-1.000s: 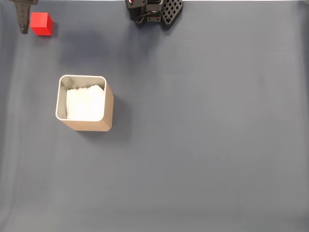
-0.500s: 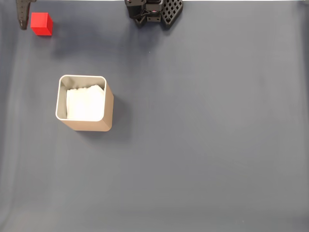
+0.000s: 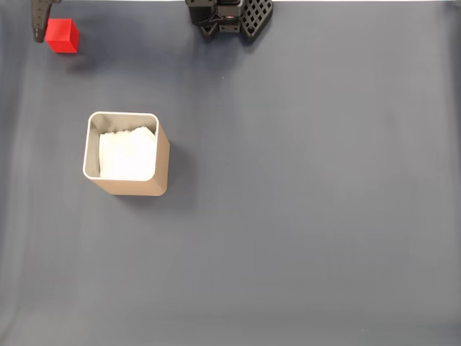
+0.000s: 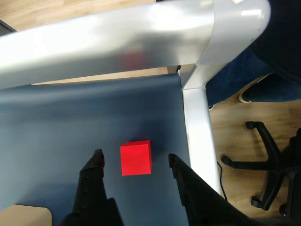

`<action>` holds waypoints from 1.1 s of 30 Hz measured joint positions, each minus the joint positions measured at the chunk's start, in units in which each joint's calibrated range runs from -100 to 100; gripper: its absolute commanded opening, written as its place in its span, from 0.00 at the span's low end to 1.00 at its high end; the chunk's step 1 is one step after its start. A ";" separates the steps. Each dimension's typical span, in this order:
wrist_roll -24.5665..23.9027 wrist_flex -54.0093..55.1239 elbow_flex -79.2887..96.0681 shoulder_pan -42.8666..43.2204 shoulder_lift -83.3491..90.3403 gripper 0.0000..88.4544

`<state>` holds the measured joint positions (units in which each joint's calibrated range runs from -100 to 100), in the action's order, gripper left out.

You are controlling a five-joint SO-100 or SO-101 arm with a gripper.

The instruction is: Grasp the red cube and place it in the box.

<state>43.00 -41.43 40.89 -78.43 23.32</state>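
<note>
1. In your wrist view, the gripper (image 4: pixel 134 157) has its jaws spread wide, one finger on each side of the red cube (image 4: pixel 136 158), touching neither.
2. In your fixed view, the red cube (image 3: pixel 62 35) sits in the far left corner, well apart from the box (image 3: pixel 163 155).

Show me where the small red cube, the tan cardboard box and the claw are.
small red cube (image 4: pixel 136 158): wrist view, top face.
tan cardboard box (image 3: pixel 161 160): fixed view, right outer wall.
claw (image 4: pixel 135 157): wrist view, midway between fingertips.

The red cube (image 3: pixel 62 35) lay at the top left corner of the grey surface (image 3: pixel 302 202), one dark pincer finger (image 3: pixel 37 20) just beside it; the box (image 3: pixel 127 153) stood well apart below.
</note>
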 measured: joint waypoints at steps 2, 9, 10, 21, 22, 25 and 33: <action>0.20 0.89 0.73 0.00 0.00 0.40; 1.07 5.93 5.83 0.00 0.09 0.39; 1.22 6.82 6.56 0.00 0.09 0.39; 2.69 11.21 13.66 -0.30 3.83 0.39; 2.69 11.54 14.48 -0.30 4.46 0.39; 2.88 12.19 16.67 -0.30 5.97 0.39; 3.66 13.57 20.22 -0.30 8.65 0.39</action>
<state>46.67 -27.86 61.11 -78.73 31.97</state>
